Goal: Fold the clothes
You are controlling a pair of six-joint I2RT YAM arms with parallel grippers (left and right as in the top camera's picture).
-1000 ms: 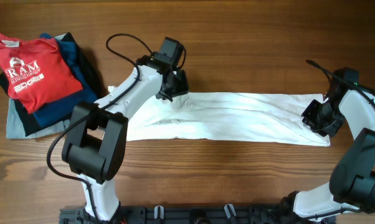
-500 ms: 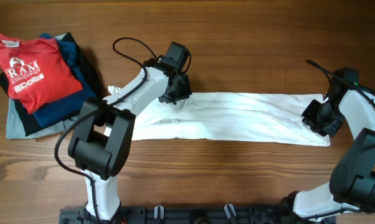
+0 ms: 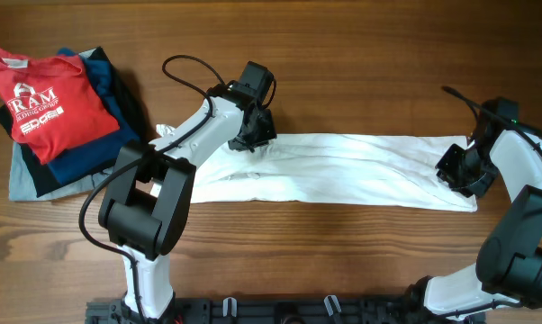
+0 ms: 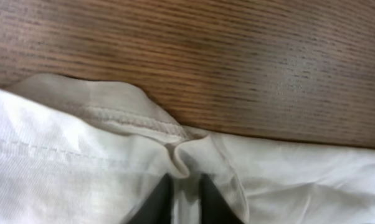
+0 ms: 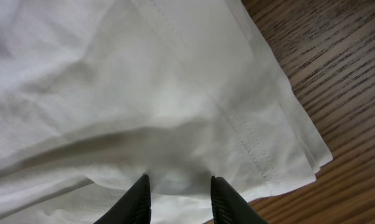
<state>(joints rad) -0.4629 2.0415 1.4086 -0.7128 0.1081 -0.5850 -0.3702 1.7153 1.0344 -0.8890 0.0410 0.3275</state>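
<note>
The wooden desk (image 3: 361,63) fills the overhead view. Across its middle lies the white garment (image 3: 343,171), spread flat and drawn out into a long band. Its long axis runs from 9 o'clock to 3 o'clock. One end sits well left of centre and the other close to the desk's 3 o'clock edge. The band is narrower at the right end and wider and more rumpled towards the left.

At 10 o'clock, right beside the garment, sits a pile of clothes (image 3: 118,108). A red T-shirt (image 3: 50,112) with white lettering lies on top, over blue, dark and grey layers.

The left gripper (image 3: 251,135) is down on the garment's far edge, towards its left end, at about 11 o'clock from the garment's middle. In the left wrist view its fingers (image 4: 157,200) stand close together with a raised pleat of white cloth, beside a stitched hem, pinched between them.

The right gripper (image 3: 460,171) sits on the garment's right end at 3 o'clock. In the right wrist view its fingers (image 5: 139,198) are set fairly narrow, with no cloth held between them. The hemmed corner lies flat just beyond, towards the bare wood.
</note>
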